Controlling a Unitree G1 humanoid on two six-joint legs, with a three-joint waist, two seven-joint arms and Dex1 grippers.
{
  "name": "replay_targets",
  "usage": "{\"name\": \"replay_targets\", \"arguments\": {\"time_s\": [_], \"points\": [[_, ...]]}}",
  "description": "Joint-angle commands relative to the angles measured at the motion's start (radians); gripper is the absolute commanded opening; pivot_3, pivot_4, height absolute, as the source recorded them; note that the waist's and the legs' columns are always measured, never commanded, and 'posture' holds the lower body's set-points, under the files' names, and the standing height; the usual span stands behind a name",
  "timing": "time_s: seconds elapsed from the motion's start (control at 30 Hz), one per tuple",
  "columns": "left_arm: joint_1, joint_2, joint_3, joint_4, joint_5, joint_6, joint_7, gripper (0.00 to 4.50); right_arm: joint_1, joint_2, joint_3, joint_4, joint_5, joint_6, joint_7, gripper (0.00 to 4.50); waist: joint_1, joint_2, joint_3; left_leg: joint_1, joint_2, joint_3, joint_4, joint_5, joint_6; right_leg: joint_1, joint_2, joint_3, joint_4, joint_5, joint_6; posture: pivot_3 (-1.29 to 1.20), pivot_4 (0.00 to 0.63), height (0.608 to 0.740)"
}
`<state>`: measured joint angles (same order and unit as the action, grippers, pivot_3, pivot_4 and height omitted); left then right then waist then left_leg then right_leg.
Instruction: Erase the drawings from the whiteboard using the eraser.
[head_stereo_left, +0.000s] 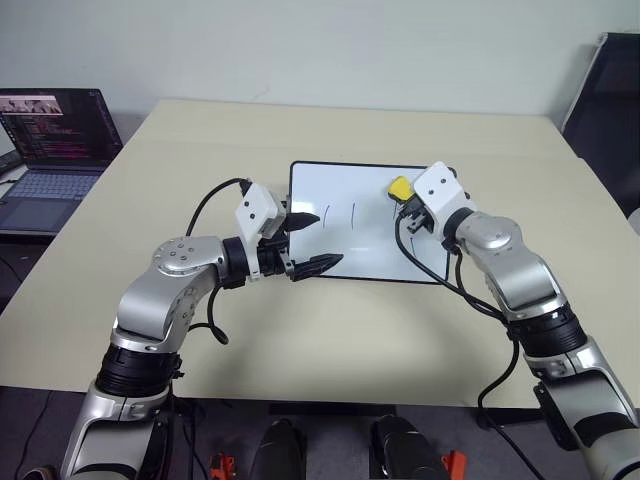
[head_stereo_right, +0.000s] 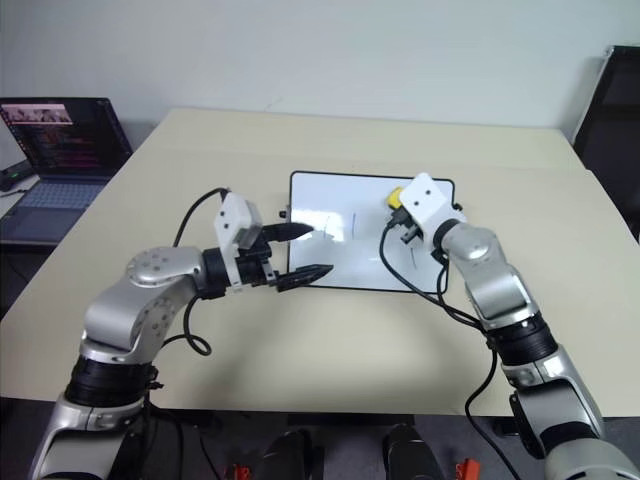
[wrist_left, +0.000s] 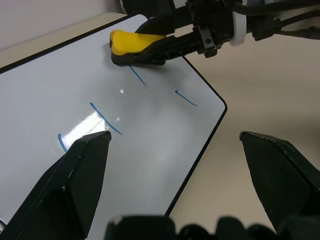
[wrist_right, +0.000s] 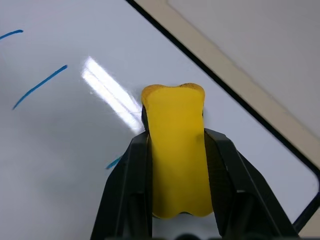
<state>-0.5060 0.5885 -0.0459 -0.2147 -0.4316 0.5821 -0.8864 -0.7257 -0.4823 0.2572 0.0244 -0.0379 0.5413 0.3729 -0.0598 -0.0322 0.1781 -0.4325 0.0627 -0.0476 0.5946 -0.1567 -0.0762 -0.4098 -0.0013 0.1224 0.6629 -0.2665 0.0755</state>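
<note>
The eraser (wrist_right: 176, 155) sits clamped between the right gripper's (head_stereo_left: 408, 207) fingers (wrist_right: 127, 192), over the whiteboard's (head_stereo_left: 365, 262) far right part, close to its right edge. Blue strokes (wrist_left: 105, 118) run across the whiteboard's middle, with bare white beyond them. The left gripper (head_stereo_left: 308, 242) hovers at the whiteboard's left edge, fingers (wrist_left: 75, 185) spread apart and empty. Open table (head_stereo_left: 330, 330) surrounds the whiteboard.

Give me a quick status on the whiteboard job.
Right gripper shut on eraser, over whiteboard. Left gripper open at board's left edge. Blue strokes not yet wiped. Nothing in the way.
</note>
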Motion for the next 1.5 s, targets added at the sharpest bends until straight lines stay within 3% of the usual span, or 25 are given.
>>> {"name": "replay_targets", "arguments": {"time_s": [0.03, 0.43, 0.67, 1.03, 1.33, 1.5], "points": [[-0.002, 0.002, 0.005, -0.033, -0.014, -0.003, -0.005, 4.50, 0.015, -0.036, 0.014, 0.012, -0.034, 0.009, 0.059, 1.10, 0.000, 0.000, 0.000, 0.000, 0.000, 0.000, 0.000, 0.000, 0.000, 0.000, 0.000, 0.000, 0.000, 0.000, 0.000, 0.00, 0.150, 0.740], [0.009, 0.010, 0.009, -0.025, -0.011, -0.014, -0.024, 4.50, 0.050, -0.116, 0.104, -0.038, -0.136, 0.001, 0.226, 1.10, -0.001, 0.000, 0.000, 0.002, 0.000, 0.000, 0.008, 0.000, 0.000, 0.004, 0.000, 0.001, 0.002, 0.000, -0.005, 0.00, 0.150, 0.740], [0.026, 0.010, 0.006, -0.031, -0.015, -0.016, -0.039, 4.50, -0.037, -0.074, 0.051, 0.057, -0.239, -0.109, 0.068, 1.09, -0.003, 0.000, 0.000, 0.002, 0.000, 0.001, 0.012, 0.000, 0.000, 0.004, 0.000, 0.002, 0.001, 0.001, -0.004, 0.00, 0.150, 0.740], [0.038, 0.007, 0.010, -0.022, -0.012, -0.028, -0.049, 4.50, 0.074, -0.116, 0.129, -0.061, -0.241, -0.051, 0.299, 1.09, -0.004, 0.000, 0.000, 0.002, 0.000, 0.000, 0.011, 0.000, 0.000, 0.004, 0.000, 0.001, 0.001, 0.001, -0.004, 0.00, 0.150, 0.740], [0.045, 0.007, 0.007, -0.010, -0.012, -0.045, -0.062, 4.50, 0.019, -0.091, 0.031, -0.001, -0.300, -0.080, 0.146, 1.09, -0.006, 0.000, 0.000, 0.002, 0.000, 0.001, 0.013, 0.000, 0.000, 0.004, -0.001, 0.002, 0.001, 0.001, -0.004, 0.00, 0.150, 0.740], [0.052, 0.006, 0.010, -0.012, -0.013, -0.045, -0.068, 4.50, 0.027, -0.094, 0.009, 0.001, -0.289, -0.068, 0.151, 1.09, -0.005, 0.000, 0.000, 0.001, 0.000, 0.001, 0.013, 0.000, 0.000, 0.004, -0.001, 0.002, 0.001, 0.001, -0.004, 0.00, 0.150, 0.740]]}}
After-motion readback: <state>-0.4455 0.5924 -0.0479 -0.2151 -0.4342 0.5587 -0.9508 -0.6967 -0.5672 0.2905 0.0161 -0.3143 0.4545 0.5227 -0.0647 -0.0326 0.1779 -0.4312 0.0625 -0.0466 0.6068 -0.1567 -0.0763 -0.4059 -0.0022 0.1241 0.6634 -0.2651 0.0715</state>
